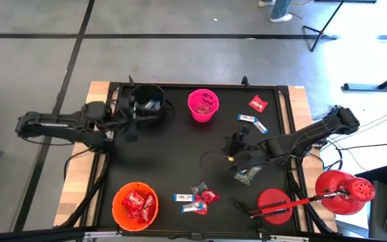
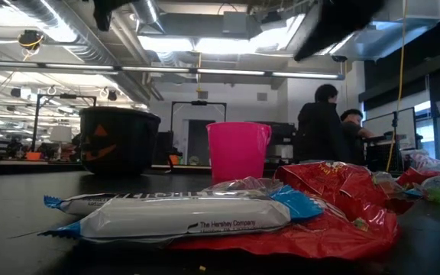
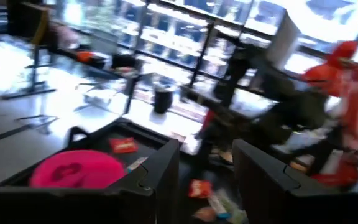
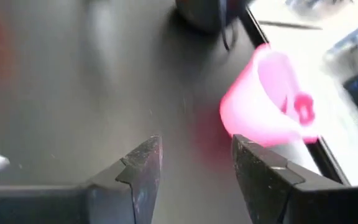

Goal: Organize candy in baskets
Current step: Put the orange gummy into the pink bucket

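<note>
The job is part done. The orange bucket (image 1: 135, 205) at the near left corner of the desk (image 1: 173, 151) has a heap of red shiny sweets in it. The black bucket (image 1: 147, 99) at the far left corner has at least one blue-and-white bar inside. The pink bucket (image 1: 203, 105) by the far edge, near the middle, has red shiny sweets inside.

Many sweets are not sorted yet. A red packet (image 1: 258, 103) lies near the far right corner. Two blue-and-white bars (image 1: 252, 122) lie just beside it, toward the middle. A small pile (image 1: 196, 199) of bars and red packets sits by the near edge. A greenish wrapper (image 1: 246, 175) lies on the right side, close to the right pincer.

The sweets look small, flat and crinkly. The red ones are shiny. The bars are white with blue ends.

The left pincer (image 1: 134, 114) is at the black bucket, right by its rim. Its two fingers stand apart with nothing between them, so it looks like it has nothing to carry now.

The right pincer (image 1: 235, 149) hangs over the right middle of the desk. Its fingers are apart too, and empty. It likely should go for the greenish wrapper or the bars next
</note>
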